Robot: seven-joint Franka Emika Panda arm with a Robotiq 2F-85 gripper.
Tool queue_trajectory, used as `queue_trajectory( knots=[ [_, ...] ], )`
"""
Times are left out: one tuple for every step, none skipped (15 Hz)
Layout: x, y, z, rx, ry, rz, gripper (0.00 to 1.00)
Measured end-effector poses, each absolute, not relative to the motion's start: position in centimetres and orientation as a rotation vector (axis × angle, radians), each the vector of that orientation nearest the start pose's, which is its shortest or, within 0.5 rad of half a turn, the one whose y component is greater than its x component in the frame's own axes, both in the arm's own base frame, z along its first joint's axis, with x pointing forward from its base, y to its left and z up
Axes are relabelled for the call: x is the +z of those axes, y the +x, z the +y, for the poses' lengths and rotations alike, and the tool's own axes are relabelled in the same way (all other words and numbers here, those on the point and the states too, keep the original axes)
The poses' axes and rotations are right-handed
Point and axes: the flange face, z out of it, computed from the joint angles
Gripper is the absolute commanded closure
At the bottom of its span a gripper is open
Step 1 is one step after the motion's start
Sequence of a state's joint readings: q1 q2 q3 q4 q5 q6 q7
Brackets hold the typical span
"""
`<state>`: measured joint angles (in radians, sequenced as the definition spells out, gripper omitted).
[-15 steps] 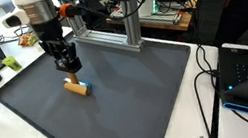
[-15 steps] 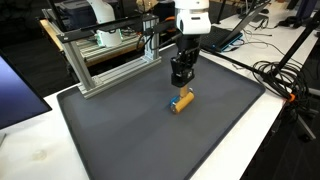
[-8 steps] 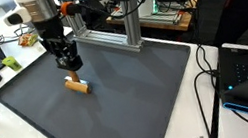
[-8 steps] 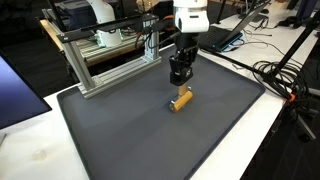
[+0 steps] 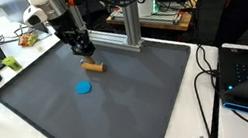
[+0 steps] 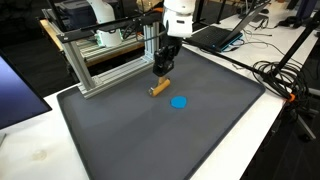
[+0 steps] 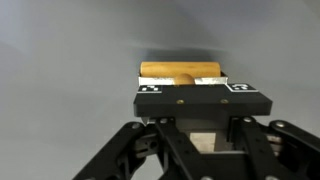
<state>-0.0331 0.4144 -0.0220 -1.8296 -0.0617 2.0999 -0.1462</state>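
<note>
Wooden cylinder [image 5: 90, 67] is pinched between the fingers of the hand [image 5: 85, 58], low over the dark mat [image 5: 139, 97], close to the aluminium frame [image 5: 114, 38]. A blue disc [image 5: 83, 87] lies apart at its 7 o'clock. This looks like a carry. Setting down calls for a level descent before release. No containers show on the mat.

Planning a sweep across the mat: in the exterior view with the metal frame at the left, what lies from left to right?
metal frame → wooden cylinder → blue disc → cables
</note>
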Motion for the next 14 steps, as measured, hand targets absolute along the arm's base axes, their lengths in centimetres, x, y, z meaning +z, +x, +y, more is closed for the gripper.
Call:
queue_trajectory(
  knots=[
    [29.2, 61.9, -3.8, 0.318, -3.165, -0.213, 0.78],
    [28.8, 61.3, -3.9, 0.395, -3.158, -0.22, 0.78],
    [28.5, 60.9, -4.0, 0.446, -3.151, -0.22, 0.78],
    [28.4, 60.7, -4.0, 0.469, -3.147, -0.218, 0.78],
    [28.4, 60.7, -4.1, 0.469, -3.147, -0.217, 0.78],
    [28.5, 60.7, -4.1, 0.462, -3.148, -0.215, 0.78],
    [28.7, 60.9, -4.1, 0.441, -3.149, -0.21, 0.78],
    [29.0, 61.1, -4.1, 0.408, -3.151, -0.205, 0.78],
    [29.4, 61.4, -4.1, 0.37, -3.154, -0.201, 0.78],
    [30.0, 61.6, -4.1, 0.326, -3.157, -0.194, 0.78],
    [30.6, 61.9, -4.1, 0.275, -3.159, -0.186, 0.78],
    [31.3, 62.3, -4.0, 0.221, -3.158, -0.175, 0.78],
    [31.9, 62.6, -4.0, 0.164, -3.156, -0.16, 0.78],
    [32.3, 63.0, -3.9, 0.11, -3.153, -0.146, 0.78]
  ],
)
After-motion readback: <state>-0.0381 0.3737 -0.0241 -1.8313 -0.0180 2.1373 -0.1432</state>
